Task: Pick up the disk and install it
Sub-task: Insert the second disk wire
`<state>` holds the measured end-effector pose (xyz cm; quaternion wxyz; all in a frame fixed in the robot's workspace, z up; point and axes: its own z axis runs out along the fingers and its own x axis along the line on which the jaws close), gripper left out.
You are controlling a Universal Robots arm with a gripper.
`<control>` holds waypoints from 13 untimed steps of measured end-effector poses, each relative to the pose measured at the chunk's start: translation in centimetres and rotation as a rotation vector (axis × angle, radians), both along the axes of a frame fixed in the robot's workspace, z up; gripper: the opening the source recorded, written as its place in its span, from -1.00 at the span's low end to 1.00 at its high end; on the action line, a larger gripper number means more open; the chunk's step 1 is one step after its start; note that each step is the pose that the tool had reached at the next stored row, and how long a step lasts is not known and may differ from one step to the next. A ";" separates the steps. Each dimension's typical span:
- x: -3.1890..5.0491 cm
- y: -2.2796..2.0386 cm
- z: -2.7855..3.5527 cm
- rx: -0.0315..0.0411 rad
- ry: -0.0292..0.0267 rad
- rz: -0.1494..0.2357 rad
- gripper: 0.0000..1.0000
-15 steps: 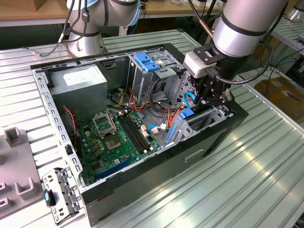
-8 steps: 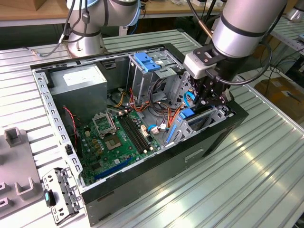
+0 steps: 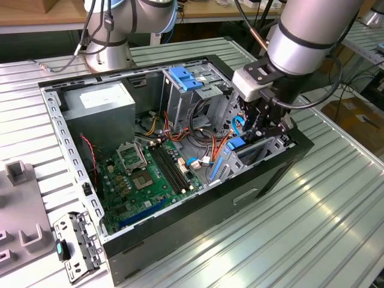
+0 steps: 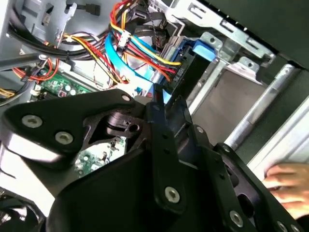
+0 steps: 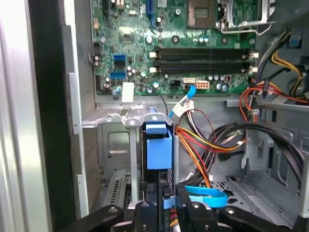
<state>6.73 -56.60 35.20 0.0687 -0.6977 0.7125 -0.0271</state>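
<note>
gripper point(image 3: 262, 133) opening at disk point(image 5: 158, 147) | disk upright in bay point(image 3: 255, 153), case's 3 o'clock | judgement: push straight, keep rails aligned, clear cables point(image 5: 203, 145)

Disk point(image 5: 158, 150): bright blue carrier. Motherboard point(image 3: 147, 177): green. Case point(image 3: 198, 222): black. Table point(image 3: 312, 228): ribbed silver. Cables point(image 4: 140, 46): red, yellow, orange.

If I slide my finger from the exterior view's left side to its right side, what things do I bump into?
Grey plastic block → loose metal bracket → green motherboard → blue latch plate on the drive cage → the disk → the gripper above the case's right end.
</note>
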 end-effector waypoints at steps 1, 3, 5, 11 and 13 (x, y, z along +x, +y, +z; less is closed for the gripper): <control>0.00 0.03 0.46 -0.0009 0.0000 0.000 -0.41; 0.00 0.11 1.56 -0.0037 0.0000 0.000 -0.41; -0.01 0.11 1.55 -0.0035 -0.0001 0.000 -0.41; -0.01 0.12 1.56 -0.0037 0.0000 0.000 -0.79; -0.01 0.12 1.56 -0.0037 -0.0001 0.000 -0.79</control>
